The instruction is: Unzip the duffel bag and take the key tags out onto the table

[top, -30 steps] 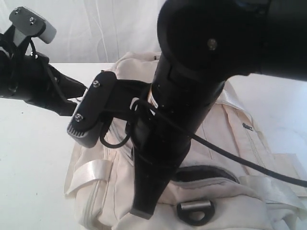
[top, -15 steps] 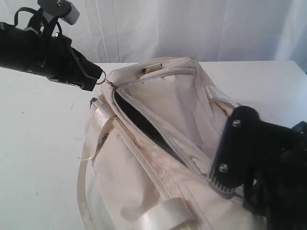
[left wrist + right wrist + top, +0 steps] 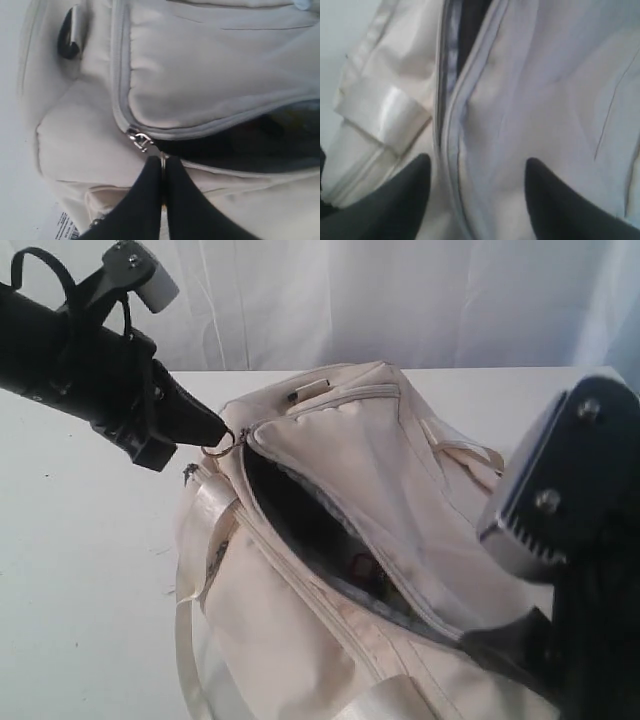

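The cream duffel bag lies on the white table with its top zipper drawn open into a dark gap. Something reddish, perhaps the key tags, shows deep in that gap. My left gripper is shut on the zipper pull's metal ring at the bag's far end, next to the slider. My right gripper hangs open just above the bag's near part, its fingers astride the zipper seam. Its arm fills the exterior view's right side.
A white curtain closes off the back of the table. A pale webbing strap hangs down the bag's left side. A dark D-ring sits on the bag's end. Bare tabletop lies left of the bag.
The bag's opening has widened and its flap has lifted, showing the inside. My left gripper kept hold of the ring, shifting slightly. My right arm swung from the view's middle to its right.
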{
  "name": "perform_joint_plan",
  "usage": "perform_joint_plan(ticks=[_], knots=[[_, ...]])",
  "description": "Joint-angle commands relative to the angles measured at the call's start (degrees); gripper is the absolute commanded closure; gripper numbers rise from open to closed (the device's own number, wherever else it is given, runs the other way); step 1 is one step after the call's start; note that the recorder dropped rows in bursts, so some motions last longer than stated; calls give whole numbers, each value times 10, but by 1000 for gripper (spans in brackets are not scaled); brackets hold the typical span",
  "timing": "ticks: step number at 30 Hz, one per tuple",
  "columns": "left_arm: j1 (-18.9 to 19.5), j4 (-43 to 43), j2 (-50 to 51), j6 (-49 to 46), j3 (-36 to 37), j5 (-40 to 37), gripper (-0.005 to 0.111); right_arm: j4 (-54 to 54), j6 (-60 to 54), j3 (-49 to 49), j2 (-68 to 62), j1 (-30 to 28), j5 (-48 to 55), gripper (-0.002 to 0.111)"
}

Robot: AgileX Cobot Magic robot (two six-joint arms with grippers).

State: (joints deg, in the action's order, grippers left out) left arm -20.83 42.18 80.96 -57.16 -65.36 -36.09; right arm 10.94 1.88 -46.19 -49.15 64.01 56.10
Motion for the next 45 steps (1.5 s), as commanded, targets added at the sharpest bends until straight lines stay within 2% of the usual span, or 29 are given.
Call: perform_joint_plan(ticks=[1,4,10,15,18,22,29,35,38,40,45], knots=[[1,5,-26,-29,-21,-58,107,2,-32,-60,-1,0,-105,46],[1,5,-32,-33,-20,-53,107,32,-41,-71,-53,0,-195,47],[1,-23,-32,-32,-20,-50,107,100,-45,-121,-304,0,-339,42],[1,-24,-32,-32,-20,-44,107,129,-19,-150,-371,0,-340,42],[1,-24,-32,-32,-20,-44,107,219,77,-150,-373,0,-319,42],[1,-24,-32,-32,-20,-43,107,279,140,-150,-373,0,-295,43],[1,-24,-32,-32,-20,-43,107,279,151,-150,-375,0,-314,66],[1,-24,-32,-32,-20,-37,107,276,151,-150,-395,0,-314,74],[1,-24,-32,-32,-20,-18,107,260,177,-150,-396,0,-317,90],[1,-24,-32,-33,-20,1,107,235,179,-150,-396,0,-322,106],[1,-9,-20,-55,-20,32,107,188,160,-146,-395,18,-342,108]])
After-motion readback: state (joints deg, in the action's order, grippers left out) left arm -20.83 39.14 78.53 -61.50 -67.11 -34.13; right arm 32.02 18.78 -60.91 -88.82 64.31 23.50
